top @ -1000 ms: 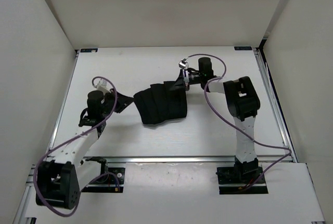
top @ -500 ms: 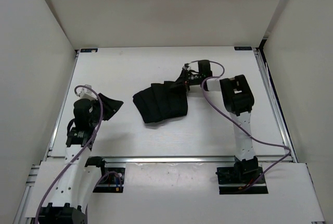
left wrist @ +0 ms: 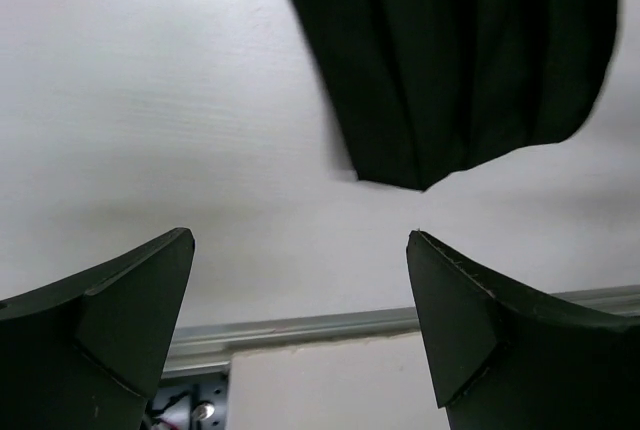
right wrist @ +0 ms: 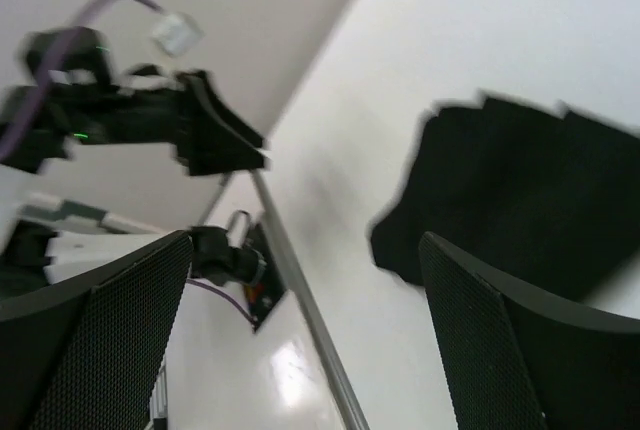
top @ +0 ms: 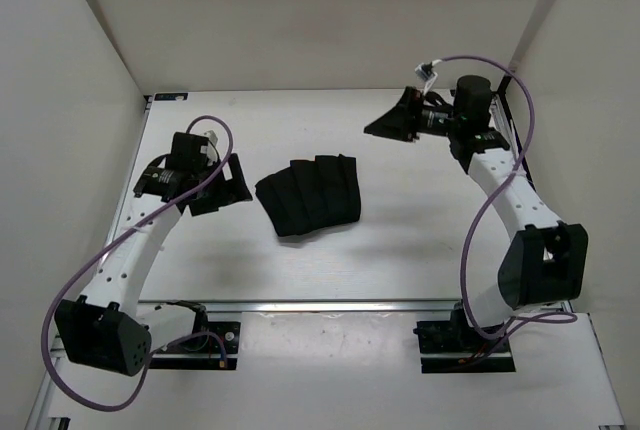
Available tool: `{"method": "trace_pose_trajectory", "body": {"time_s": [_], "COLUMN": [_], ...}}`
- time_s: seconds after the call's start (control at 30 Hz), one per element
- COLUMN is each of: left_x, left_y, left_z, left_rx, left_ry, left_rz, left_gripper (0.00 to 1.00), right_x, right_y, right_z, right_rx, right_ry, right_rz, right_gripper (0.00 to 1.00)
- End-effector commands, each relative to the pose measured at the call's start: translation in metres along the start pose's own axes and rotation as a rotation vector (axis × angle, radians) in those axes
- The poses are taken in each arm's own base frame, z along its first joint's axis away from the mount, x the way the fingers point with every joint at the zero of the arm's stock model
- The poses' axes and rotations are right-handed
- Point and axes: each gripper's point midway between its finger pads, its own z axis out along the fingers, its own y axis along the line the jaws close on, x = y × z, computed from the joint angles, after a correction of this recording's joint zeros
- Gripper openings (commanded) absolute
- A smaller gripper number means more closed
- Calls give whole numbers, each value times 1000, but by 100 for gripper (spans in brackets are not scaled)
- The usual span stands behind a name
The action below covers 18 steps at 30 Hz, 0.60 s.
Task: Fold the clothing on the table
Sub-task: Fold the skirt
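Clothing [top: 308, 196] lies flat mid-surface of the table [top: 420, 245] in a compact pleated bundle. Its long axis runs left to right, with the pleats pointing towards the far edge. Left gripper [top: 225, 187] is spread wide and empty, just beside the bundle's left edge. Right gripper [top: 386, 120] is likewise released and empty, off the far right corner. The left looks clearly nearer.

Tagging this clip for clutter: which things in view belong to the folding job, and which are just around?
Job: clothing, table, left gripper, right gripper, both open.
Not job: white walls, arm bases.
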Motion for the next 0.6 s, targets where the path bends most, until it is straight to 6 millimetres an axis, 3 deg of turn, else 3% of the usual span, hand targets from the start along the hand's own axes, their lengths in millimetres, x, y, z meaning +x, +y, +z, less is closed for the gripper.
{"method": "trace_pose_trajectory", "body": {"time_s": [0.0,0.07,0.1,0.23,0.37,0.47,0.57], "left_x": [11,14,15,20,6,-2,-3], "left_y": [8,-9,-11,-23,-38,-26,-28], "left_z": [-19,-22,-21,-21,-36,-41,-40], "left_rx": [-38,-2,1,1,101,87,39], "left_ry": [37,21,21,25,-38,-30,-27], "left_rz": [102,172,167,183,210,213,267], "left_gripper": [99,99,99,98,99,99,98], "right_x": [67,72,81,89,87,95,104], "right_y": [-87,-95,-100,-117,-118,-116,-118], "right_z": [-37,-63,-70,-98,-105,-106,-109], "right_rx": [288,322,338,430,487,514,528], "right_ry": [102,78,96,103,112,117,105], "right_rz": [133,160,184,189,86,40,44], "right_gripper": [99,99,99,99,99,99,99]}}
